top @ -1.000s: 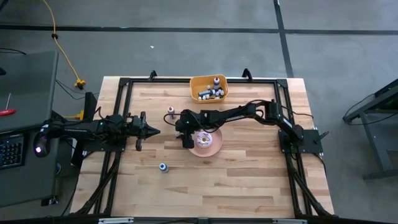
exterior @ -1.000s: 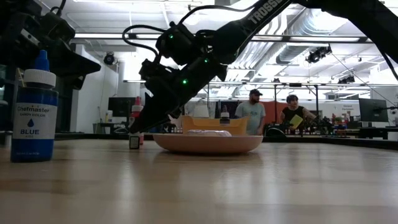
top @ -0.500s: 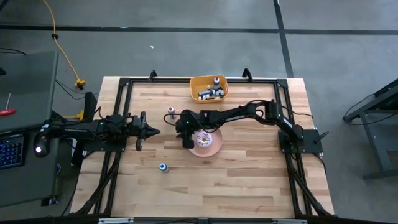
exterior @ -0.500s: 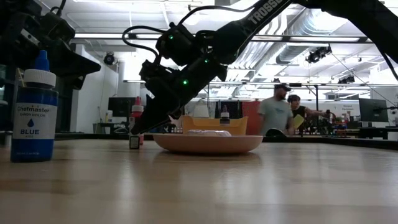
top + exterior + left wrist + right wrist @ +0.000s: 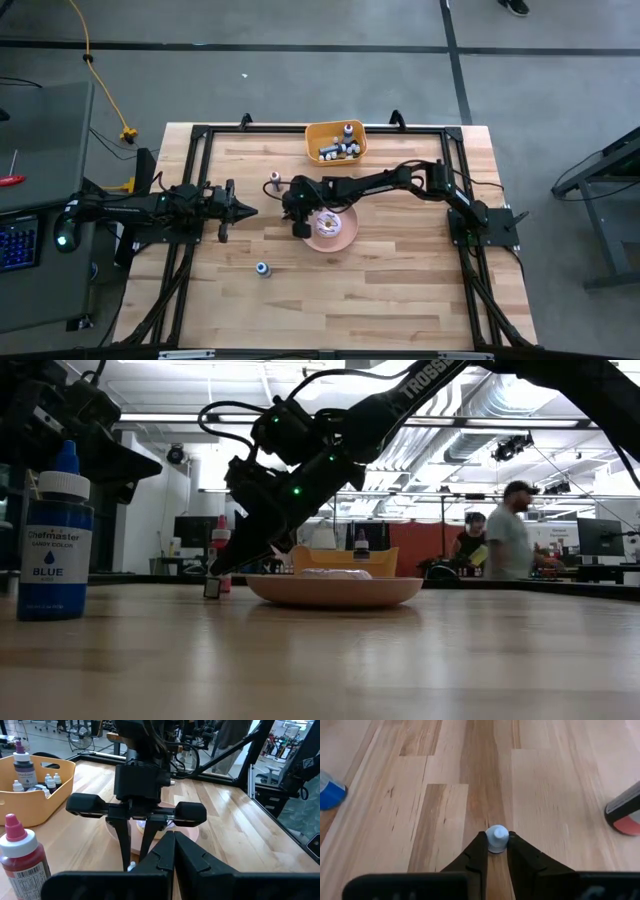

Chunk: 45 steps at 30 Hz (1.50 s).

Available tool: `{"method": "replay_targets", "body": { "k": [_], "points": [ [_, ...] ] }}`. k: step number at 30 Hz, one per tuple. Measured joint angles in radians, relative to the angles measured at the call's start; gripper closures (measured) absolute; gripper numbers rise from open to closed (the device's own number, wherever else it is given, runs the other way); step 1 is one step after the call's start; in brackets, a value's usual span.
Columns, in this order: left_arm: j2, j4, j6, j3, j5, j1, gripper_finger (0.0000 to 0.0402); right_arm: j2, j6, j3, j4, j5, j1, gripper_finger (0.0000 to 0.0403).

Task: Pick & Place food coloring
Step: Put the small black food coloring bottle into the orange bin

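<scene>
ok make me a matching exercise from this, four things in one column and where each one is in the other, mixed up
Things
1. small white bottle
2. blue-capped bottle
3. red-capped bottle
4. doughnut-like item

Places
a. on the pink plate
b. between the right gripper fingers
c. alone on the table, nearest the front edge
d. on the table between the left gripper and the orange bin

Pairs: 1-b, 2-c, 3-d, 4-a
</scene>
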Motion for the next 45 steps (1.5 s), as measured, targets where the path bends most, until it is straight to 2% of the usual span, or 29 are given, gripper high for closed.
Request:
{"method": "replay_targets", "body": {
  "k": [6, 10, 19, 26, 31, 38, 45],
  "points": [
    [0.000, 0.000, 0.000, 0.000, 0.000, 0.000, 0.0401, 0.000, 0.032, 0.064, -0.040, -0.005, -0.004, 0.0357],
    [0.000, 0.000, 0.000, 0.000, 0.000, 0.000, 0.0401, -0.001, 0.033, 0.147, -0.146, -0.007, -0.010, 0.0358],
    [0.000, 0.000, 0.000, 0.000, 0.000, 0.000, 0.0401, -0.001, 0.002, 0.411, -0.490, -0.004, -0.011, 0.0358],
    [0.000, 0.000, 0.000, 0.000, 0.000, 0.000, 0.0401, -0.002, -0.035, 0.616, -0.573, 0.015, -0.011, 0.0358],
    [0.000, 0.000, 0.000, 0.000, 0.000, 0.000, 0.0401, -0.003, -0.040, 0.698, -0.602, 0.090, -0.007, 0.0358],
    [0.000, 0.000, 0.000, 0.000, 0.000, 0.000, 0.0401, -0.003, -0.015, 0.762, -0.755, 0.259, -0.026, 0.0359],
    [0.000, 0.000, 0.000, 0.000, 0.000, 0.000, 0.0401, -0.043, 0.137, 0.752, -0.839, 0.384, -0.083, 0.0359]
  ]
}}
